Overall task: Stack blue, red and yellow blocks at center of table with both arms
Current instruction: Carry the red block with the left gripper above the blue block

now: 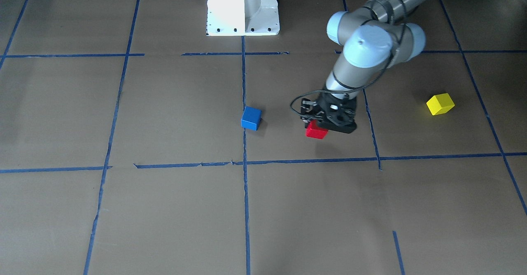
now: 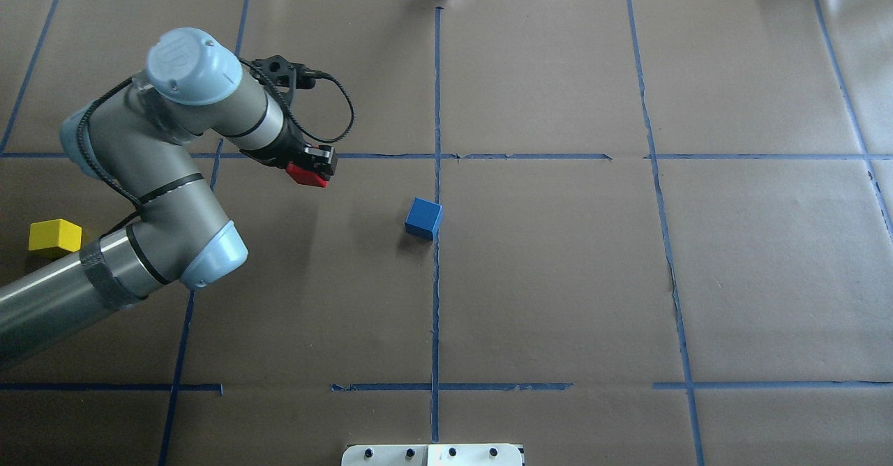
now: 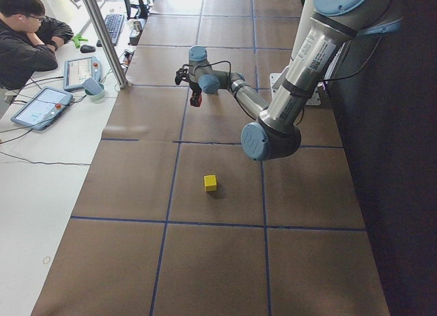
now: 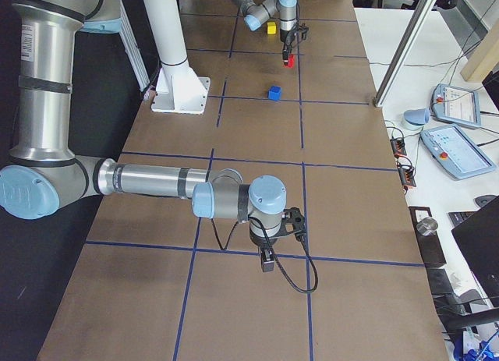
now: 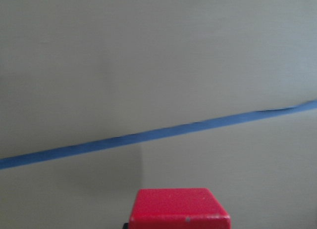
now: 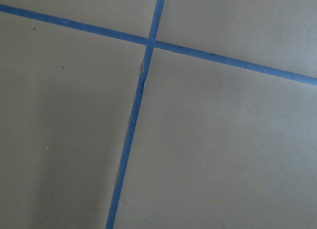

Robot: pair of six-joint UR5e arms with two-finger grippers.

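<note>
Red cube block [image 1: 316, 132] sits clamped in our left end effector [image 1: 319, 125], seemingly lifted beside the counter's middle, where the blue cube block [image 1: 251, 118] waits bare. Nothing is stacked yet. The yellow cube block [image 1: 440, 103] lies toward the counter's left edge, and our right end effector [image 4: 267, 261] is empty, though we cannot tell whether it is open or closed.

Brown paper [image 2: 558, 277] covers the table, ruled into large squares by blue tape lines [image 2: 436, 312]. In the exterior left view, a white side desk [image 3: 34, 193] runs down the left edge, carrying a tablet [image 3: 41, 106] and a keyboard [image 3: 112, 26]. An operator in black [image 3: 24, 39] sits at upper left, near a slanting metal post [image 3: 104, 39]. The light is bright and even.
</note>
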